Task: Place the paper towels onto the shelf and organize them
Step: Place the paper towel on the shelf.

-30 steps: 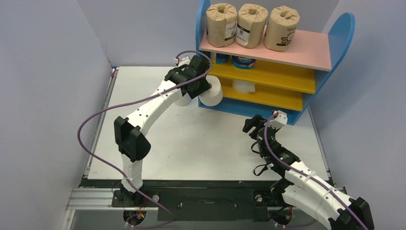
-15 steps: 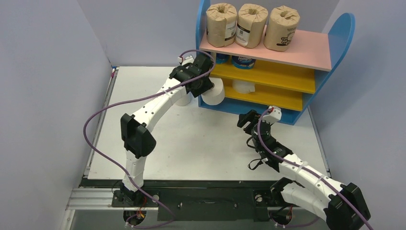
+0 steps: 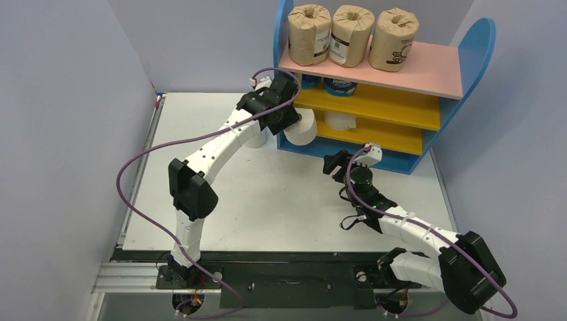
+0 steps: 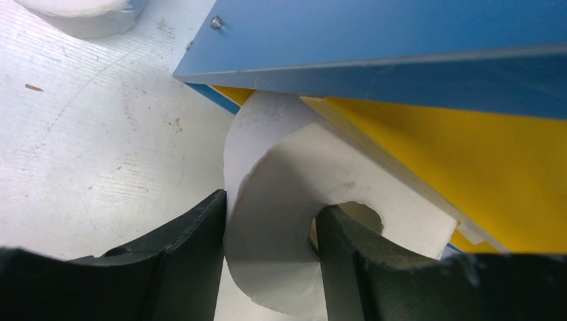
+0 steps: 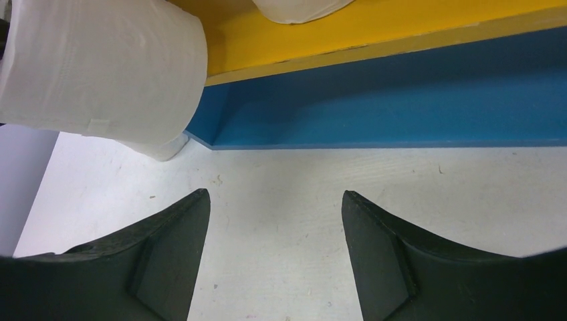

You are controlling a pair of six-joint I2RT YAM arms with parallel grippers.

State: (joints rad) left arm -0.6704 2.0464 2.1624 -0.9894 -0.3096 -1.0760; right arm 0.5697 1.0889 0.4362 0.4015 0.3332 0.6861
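The left tool [image 4: 271, 224] clamps a soft, plain white paper roll [image 4: 281, 167], one finger inside its hollow core. The roll is at the left front corner of the blue-sided three-tier shelf [image 3: 479, 40], by the lowest yellow board [image 3: 374, 134]. The right tool [image 5: 275, 200] gapes wide and empty over the scuffed white counter [image 5: 281, 167], near the shelf's blue base.

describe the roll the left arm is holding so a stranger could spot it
Find the blue-sided shelf at the table's far edge and look at the left end of its lowest yellow board. The plain white roll there is pinched by the left arm, one jaw inside its hollow core. The white roll on that board and the one on the table lie free.
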